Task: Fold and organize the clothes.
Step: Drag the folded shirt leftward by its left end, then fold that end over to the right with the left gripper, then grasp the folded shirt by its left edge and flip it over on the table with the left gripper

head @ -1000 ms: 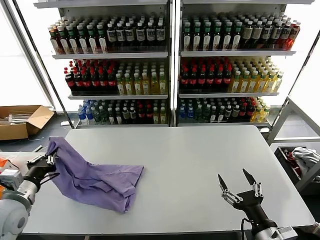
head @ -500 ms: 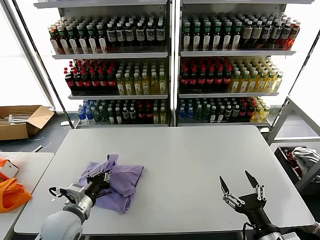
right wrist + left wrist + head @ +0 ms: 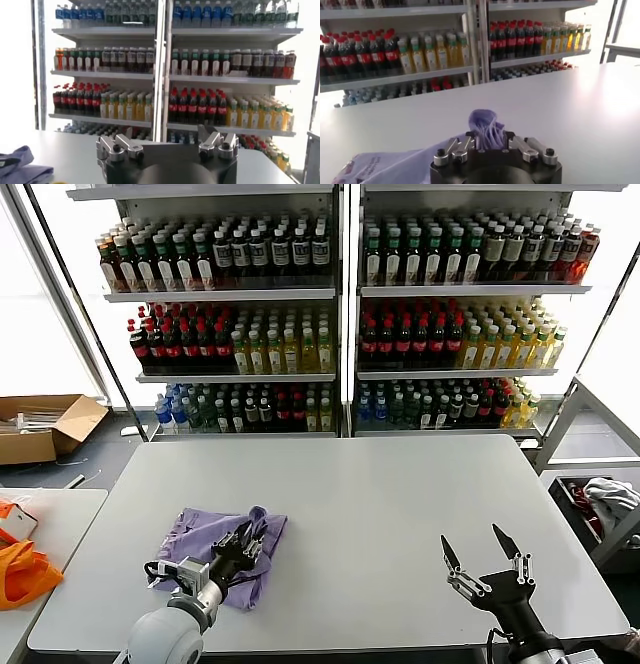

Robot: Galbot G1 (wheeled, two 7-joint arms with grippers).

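The lavender T-shirt [image 3: 210, 539] lies bunched and partly folded on the grey table [image 3: 380, 504], near its front left. My left gripper [image 3: 245, 541] is opening around a bunch of the shirt's fabric [image 3: 486, 129], with that fold over the shirt's right part. The rest of the shirt trails back behind the gripper [image 3: 380, 165]. The printed graphic shows at the shirt's left part. My right gripper [image 3: 481, 552] is open and empty above the table's front right edge. The shirt also shows far off in the right wrist view [image 3: 20, 162].
Shelves of drink bottles [image 3: 340, 314] stand behind the table. A side table at the left holds bright orange fabric [image 3: 22, 569]. A cardboard box [image 3: 45, 424] sits on the floor at the left. A bin with white-grey cloth [image 3: 605, 499] is at the right.
My left gripper has carried the shirt's edge from the table's left side rightward across the shirt, folding it over. The shirt is now more compact. The right gripper has barely moved.
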